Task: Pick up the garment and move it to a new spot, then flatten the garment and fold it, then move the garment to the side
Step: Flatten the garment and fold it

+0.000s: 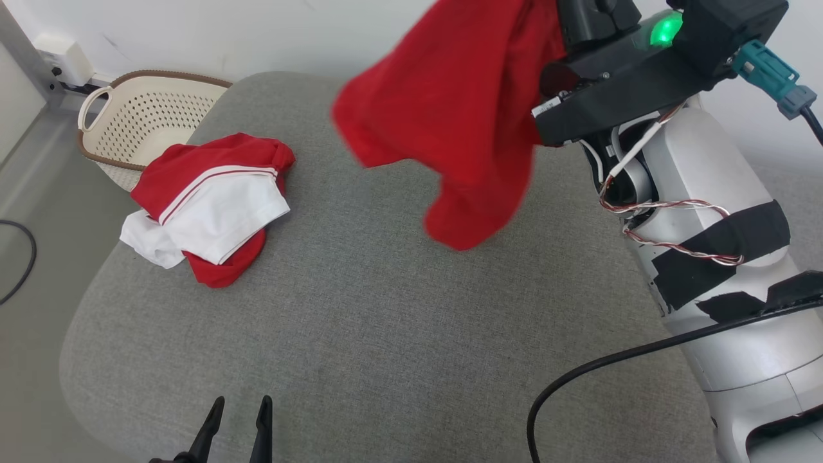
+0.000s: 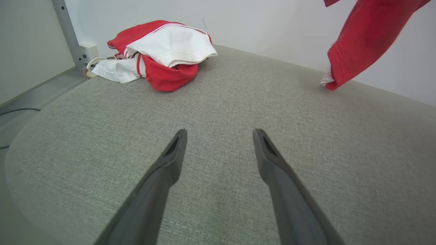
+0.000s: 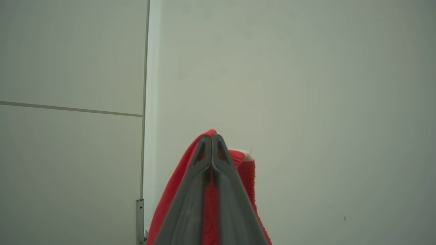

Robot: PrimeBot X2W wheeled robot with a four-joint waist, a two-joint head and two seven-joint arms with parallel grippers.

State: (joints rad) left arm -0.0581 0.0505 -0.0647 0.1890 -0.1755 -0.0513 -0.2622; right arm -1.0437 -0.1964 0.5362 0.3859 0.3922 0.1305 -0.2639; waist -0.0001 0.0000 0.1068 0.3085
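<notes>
A red garment (image 1: 456, 109) hangs in the air above the grey cushioned surface (image 1: 360, 308), held up high by my right arm at the top right of the head view. In the right wrist view my right gripper (image 3: 212, 137) is shut on the red garment (image 3: 207, 204), whose fabric is pinched between the two dark fingers, facing a pale wall. In the left wrist view the garment's lower end (image 2: 361, 41) dangles at the upper right. My left gripper (image 1: 239, 408) stands open low over the near edge of the surface, and between the left gripper (image 2: 219, 136) fingers there is nothing.
A second pile of red and white clothing (image 1: 209, 202) lies at the far left of the surface. A cream perforated basket (image 1: 151, 119) stands on the floor behind it. A black cable (image 1: 617, 366) runs beside my right forearm. A wall socket (image 1: 64, 61) sits at the far left.
</notes>
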